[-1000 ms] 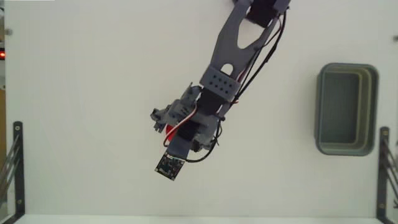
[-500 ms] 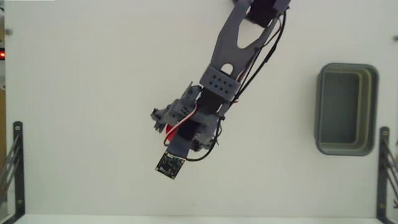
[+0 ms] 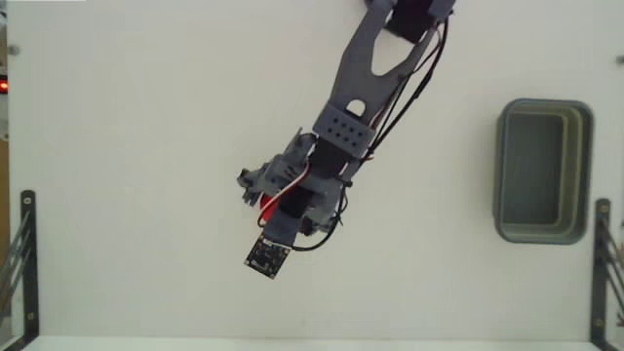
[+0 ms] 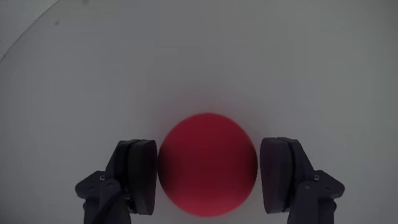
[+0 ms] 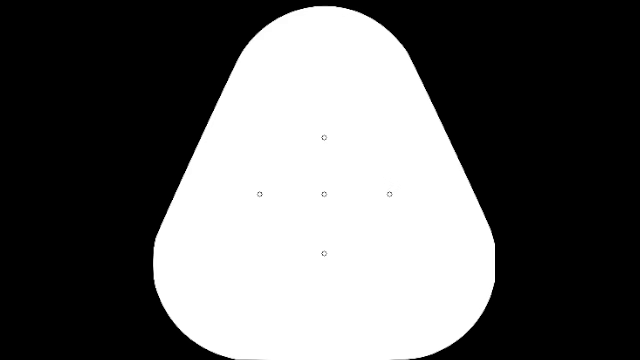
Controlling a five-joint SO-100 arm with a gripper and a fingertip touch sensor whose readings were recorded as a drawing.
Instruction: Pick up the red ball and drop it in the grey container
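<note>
Red ball: in the wrist view the red ball [image 4: 207, 165] sits on the white counter [image 4: 199, 56] directly between the two dark fingers [image 4: 138, 177] of the gripper [image 4: 207, 177]; in the fixed view only a sliver of red [image 3: 265, 206] shows under the arm's head, near the middle of the counter, a little toward its lower edge.
Gripper: the jaws stand on either side of the ball, the left finger touching or all but touching it, the right finger with a thin gap of counter beside it; the ball rests on the counter, its shadow around it, so the jaws are parted and not clamped.
Arm: in the fixed view the grey arm [image 3: 366, 73] reaches from the counter's top edge down and left to the ball, a small dark camera board [image 3: 264, 258] at its low end.
Grey container: the grey container [image 3: 507, 166] stands by the counter's right edge, long side running up and down that view, well apart from ball and gripper.
Side rails: black metal brackets [image 3: 23, 258] stand at the lower left and lower right edges.
</note>
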